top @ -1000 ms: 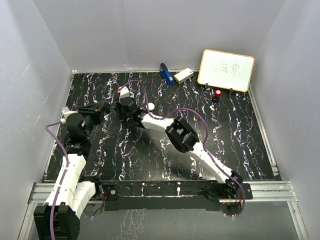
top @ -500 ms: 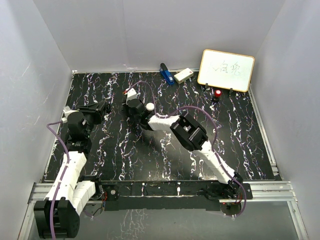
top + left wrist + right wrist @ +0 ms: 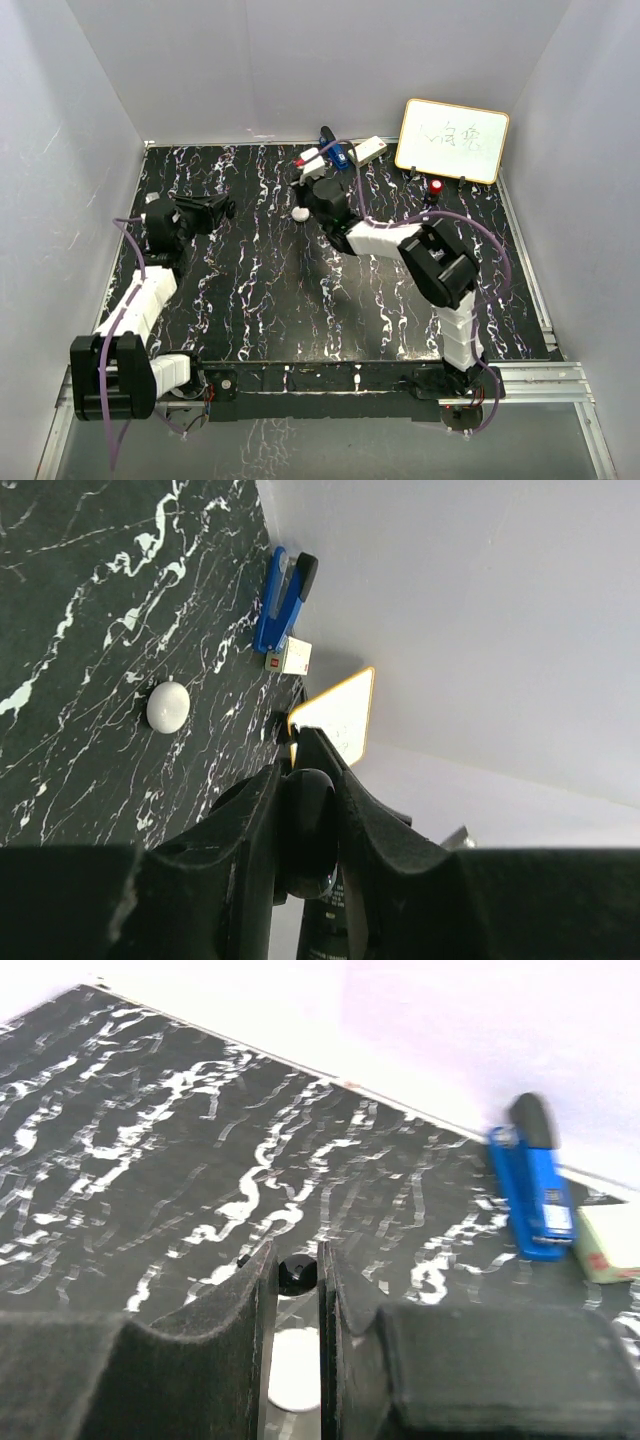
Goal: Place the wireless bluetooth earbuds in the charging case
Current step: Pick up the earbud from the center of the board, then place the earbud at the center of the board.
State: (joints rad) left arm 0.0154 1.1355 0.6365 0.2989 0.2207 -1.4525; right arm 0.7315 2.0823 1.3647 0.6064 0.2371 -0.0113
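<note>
The charging case [image 3: 300, 213], a small round white puck, lies on the black marbled table [image 3: 250, 300] in the back middle. My right gripper [image 3: 305, 196] hovers near it, well above the table. In the right wrist view this gripper [image 3: 297, 1263] is shut on a tiny glossy dark earbud [image 3: 297, 1276], with the case [image 3: 295, 1372] showing below, between the fingers. My left gripper [image 3: 221, 208] stands to the case's left, apart from it. It [image 3: 305, 758] is shut on a dark rounded piece [image 3: 305, 825] that looks like an earbud. In the left wrist view the case [image 3: 168, 705] lies farther ahead.
A blue stapler [image 3: 333, 150] and a cream box [image 3: 367, 150] lie against the back wall. A whiteboard [image 3: 452, 140] leans at the back right, with a red-topped black knob [image 3: 435, 188] in front of it. White walls enclose the table.
The right gripper has swung right, from left of the case to high up near it. The left arm has stretched back and slightly right. The case has not moved.
</note>
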